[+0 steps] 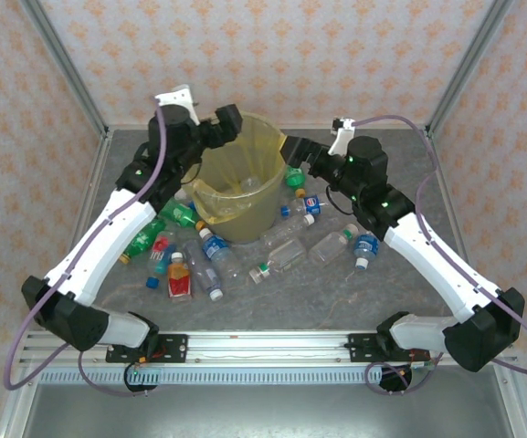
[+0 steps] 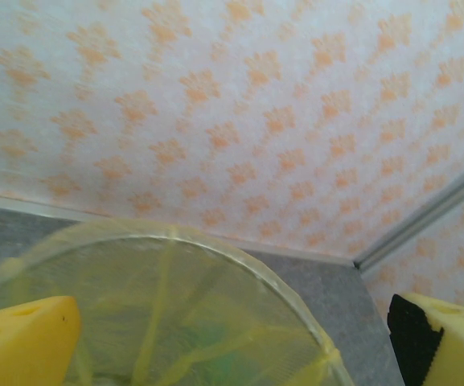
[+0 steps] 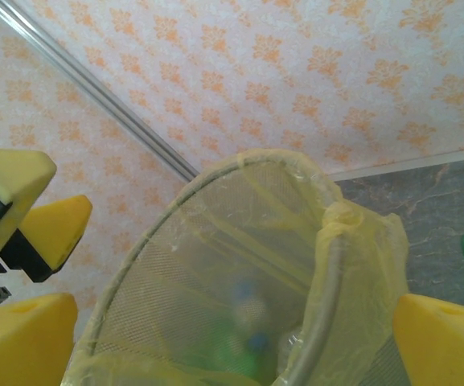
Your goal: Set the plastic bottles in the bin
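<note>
The left gripper [image 1: 227, 123] and the right gripper [image 1: 297, 152], jaws apart and empty, flanked the bin [image 1: 254, 214] just ahead, evidently positioned for drops into its mouth, with the plastic bottles [image 1: 287, 256] lying below.

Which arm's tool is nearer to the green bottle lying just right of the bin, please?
Right. The right tool sits beside the green bottle, at the right rim of the bin; the left tool is over its far-left rim, across the opening.
</note>
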You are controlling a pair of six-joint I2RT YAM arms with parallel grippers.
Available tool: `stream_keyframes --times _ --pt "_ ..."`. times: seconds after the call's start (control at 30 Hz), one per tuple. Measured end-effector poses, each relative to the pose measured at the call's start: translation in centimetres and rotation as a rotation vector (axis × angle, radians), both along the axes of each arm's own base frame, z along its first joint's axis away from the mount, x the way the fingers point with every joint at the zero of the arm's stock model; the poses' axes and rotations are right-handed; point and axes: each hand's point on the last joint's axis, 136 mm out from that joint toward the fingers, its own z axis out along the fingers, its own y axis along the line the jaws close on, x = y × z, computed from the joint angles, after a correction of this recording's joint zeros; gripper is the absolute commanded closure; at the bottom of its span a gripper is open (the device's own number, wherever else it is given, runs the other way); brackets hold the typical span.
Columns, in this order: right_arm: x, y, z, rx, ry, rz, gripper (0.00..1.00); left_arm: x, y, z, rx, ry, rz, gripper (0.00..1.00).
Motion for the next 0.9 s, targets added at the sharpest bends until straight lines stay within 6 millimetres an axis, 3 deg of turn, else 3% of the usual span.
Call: stream_keyframes --times 0.27,0.4,0.57,0.67,0.9 --pt "-0.5 1.9 1.5 -0.001 -0.036 0.053 0.0 -2.3 8.8 -0.7 -0.043 0.033 0.241 0.01" --pt "-0.3 2.5 1.1 -0.007 -0.027 0.065 0.0 -3.7 13.4 -3.4 -0.062 0.104 0.388 0.01" --pt "0.1 3.3 0.4 -0.021 -0.016 0.078 0.0 -5.8 17.2 -8.1 -0.09 0.227 0.513 0.01" --pt "0.0 3.7 0.3 -0.023 -0.014 0.088 0.0 -7.9 18.8 -11.5 -0.097 0.301 0.569 0.01" --pt "0.2 4.3 0.3 -0.029 -0.016 0.103 0.0 -11.2 19.3 -16.4 -0.09 0.412 0.602 0.01"
